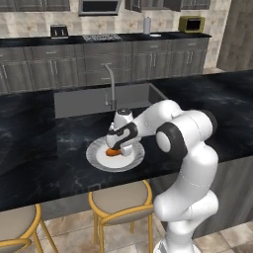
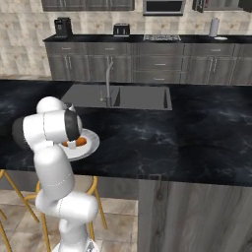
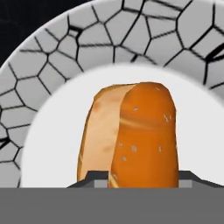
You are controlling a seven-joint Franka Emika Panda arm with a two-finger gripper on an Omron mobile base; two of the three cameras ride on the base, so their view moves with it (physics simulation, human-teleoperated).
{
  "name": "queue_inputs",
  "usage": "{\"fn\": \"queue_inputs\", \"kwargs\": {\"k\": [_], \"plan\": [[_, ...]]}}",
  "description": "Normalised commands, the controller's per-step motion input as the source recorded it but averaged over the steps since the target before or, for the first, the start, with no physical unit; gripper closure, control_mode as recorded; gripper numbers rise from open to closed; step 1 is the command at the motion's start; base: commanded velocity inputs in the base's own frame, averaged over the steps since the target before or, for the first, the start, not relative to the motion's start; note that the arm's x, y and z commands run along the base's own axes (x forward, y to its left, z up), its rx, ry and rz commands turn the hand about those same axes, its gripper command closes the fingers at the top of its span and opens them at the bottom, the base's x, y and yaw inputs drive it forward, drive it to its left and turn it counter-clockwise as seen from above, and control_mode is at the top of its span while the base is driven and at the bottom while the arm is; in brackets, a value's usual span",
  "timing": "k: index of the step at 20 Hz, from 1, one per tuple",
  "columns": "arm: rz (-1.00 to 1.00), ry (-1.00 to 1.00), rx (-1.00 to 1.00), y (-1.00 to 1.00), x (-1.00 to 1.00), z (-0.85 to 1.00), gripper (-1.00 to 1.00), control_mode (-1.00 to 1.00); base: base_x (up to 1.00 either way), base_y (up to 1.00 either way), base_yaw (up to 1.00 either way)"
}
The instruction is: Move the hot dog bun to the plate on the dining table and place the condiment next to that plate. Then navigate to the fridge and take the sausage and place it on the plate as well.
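While the gripper (image 1: 114, 148) pinched the hot dog bun (image 3: 131, 135) over the plate (image 1: 99, 160) | step: placing bun | next, likely: spread fingers, lift clear

White rounded arm (image 1: 190, 163), dark joints, dark-tipped tool (image 1: 117, 147).

From the base at 5 o'clock in the left base view, the white arm rises, bends at its dark elbow and reaches toward 10 o'clock. The claw (image 1: 114, 149) points straight down, its fingers closed on the hot dog bun (image 1: 113, 152).
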Motion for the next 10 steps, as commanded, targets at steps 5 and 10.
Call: {"fn": "queue_inputs", "kwargs": {"k": [5, 10], "plan": [[0.0, 0.0, 0.0, 0.0, -0.01, -0.06, -1.0, -1.0, 0.0, 0.0, 0.0], [0.0, -0.02, 0.0, 0.0, -0.09, 0.0, -1.0, -1.0, 0.0, 0.0, 0.0]]}}
